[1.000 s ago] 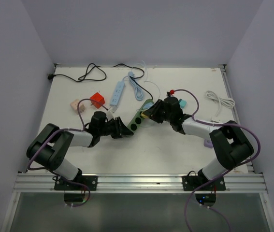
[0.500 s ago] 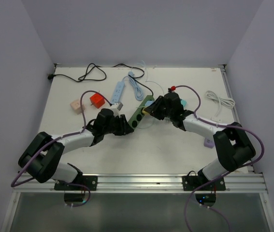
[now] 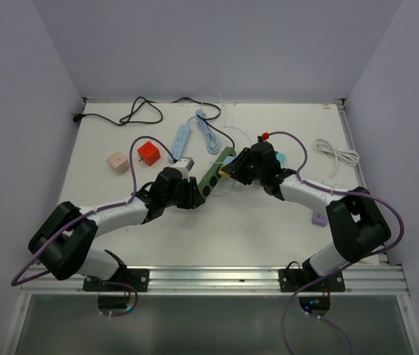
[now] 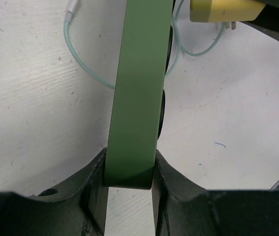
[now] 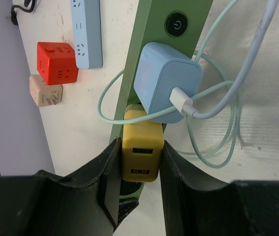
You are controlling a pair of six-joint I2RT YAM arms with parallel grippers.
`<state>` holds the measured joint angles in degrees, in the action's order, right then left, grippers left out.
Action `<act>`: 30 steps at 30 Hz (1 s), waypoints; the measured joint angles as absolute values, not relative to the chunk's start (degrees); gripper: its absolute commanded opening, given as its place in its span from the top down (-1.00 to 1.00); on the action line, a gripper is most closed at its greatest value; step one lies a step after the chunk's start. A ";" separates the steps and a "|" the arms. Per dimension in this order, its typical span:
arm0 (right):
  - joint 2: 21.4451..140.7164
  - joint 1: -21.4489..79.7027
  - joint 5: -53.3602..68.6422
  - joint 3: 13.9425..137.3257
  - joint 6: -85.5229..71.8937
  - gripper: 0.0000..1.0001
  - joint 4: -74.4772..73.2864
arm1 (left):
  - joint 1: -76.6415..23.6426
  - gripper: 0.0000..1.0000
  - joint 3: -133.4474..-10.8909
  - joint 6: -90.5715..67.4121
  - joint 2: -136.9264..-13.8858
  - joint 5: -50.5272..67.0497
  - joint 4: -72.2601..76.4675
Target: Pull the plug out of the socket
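Note:
The socket is a green power strip [image 3: 213, 177] lying diagonally mid-table. My left gripper [image 3: 193, 195] is shut on its near end, the fingers pressed against both sides of the strip [image 4: 139, 88]. My right gripper [image 3: 233, 170] is shut on the yellow plug [image 5: 141, 150], a two-port USB charger clamped between both pads. In the left wrist view the yellow plug [image 4: 225, 10] sits off the strip's face with a gap. A light blue adapter [image 5: 166, 81] with a white cable stays plugged in beside the strip's power button [image 5: 176, 24].
Behind the strip lie a red cube [image 3: 148, 153], a beige cube [image 3: 117, 160] and a light blue power strip [image 3: 181, 140]. A black cable [image 3: 131, 113] is at the back left, a coiled white cable [image 3: 335, 155] at the right. A pale green cord [image 5: 213, 147] loops by the plug.
My left gripper has barely shifted, and the green strip's near end has stayed about where it was. The right gripper with the yellow plug has stayed almost in place.

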<state>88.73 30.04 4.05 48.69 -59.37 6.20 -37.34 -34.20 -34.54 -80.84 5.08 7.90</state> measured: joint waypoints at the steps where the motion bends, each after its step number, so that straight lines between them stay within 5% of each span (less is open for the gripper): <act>1: 88.73 30.04 4.03 48.69 -59.37 1.00 6.20 | -37.39 1.00 -34.24 -34.57 -80.86 5.08 7.86; 30: 86.54 30.59 3.57 44.71 -59.79 1.00 7.97 | -26.55 1.00 -26.61 -48.95 -87.48 31.07 26.11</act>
